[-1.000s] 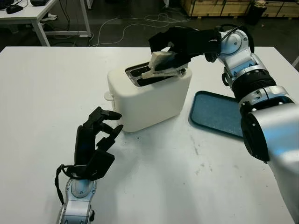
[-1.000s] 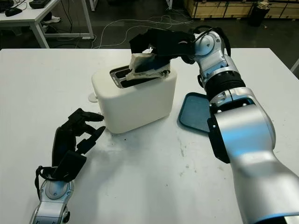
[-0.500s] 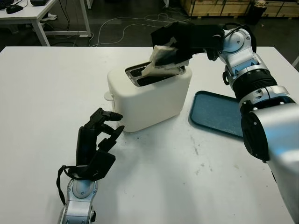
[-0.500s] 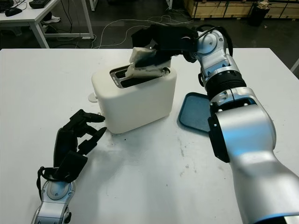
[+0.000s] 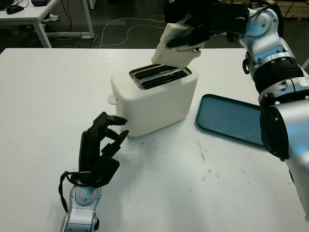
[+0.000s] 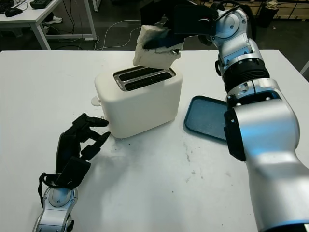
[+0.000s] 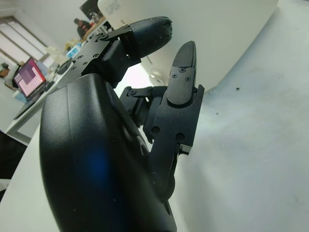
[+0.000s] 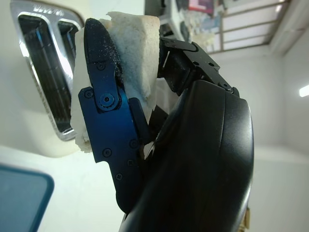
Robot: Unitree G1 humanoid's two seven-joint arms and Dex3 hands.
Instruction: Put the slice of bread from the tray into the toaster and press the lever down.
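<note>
Gripping the bread slice [image 5: 174, 47] above the toaster [image 5: 153, 99], right robot hand [image 5: 193, 24].

Black 3-finger hands [image 5: 99, 150] on silver jointed arms [image 6: 258, 140].

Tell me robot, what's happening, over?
Right hand shut on bread, above toaster slots. Left hand nearly closed, near toaster's front. Nothing blocking.

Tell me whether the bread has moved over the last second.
Yes. The bread, gripped by the right robot hand, has risen from the toaster slots and now hangs clear above them.
</note>
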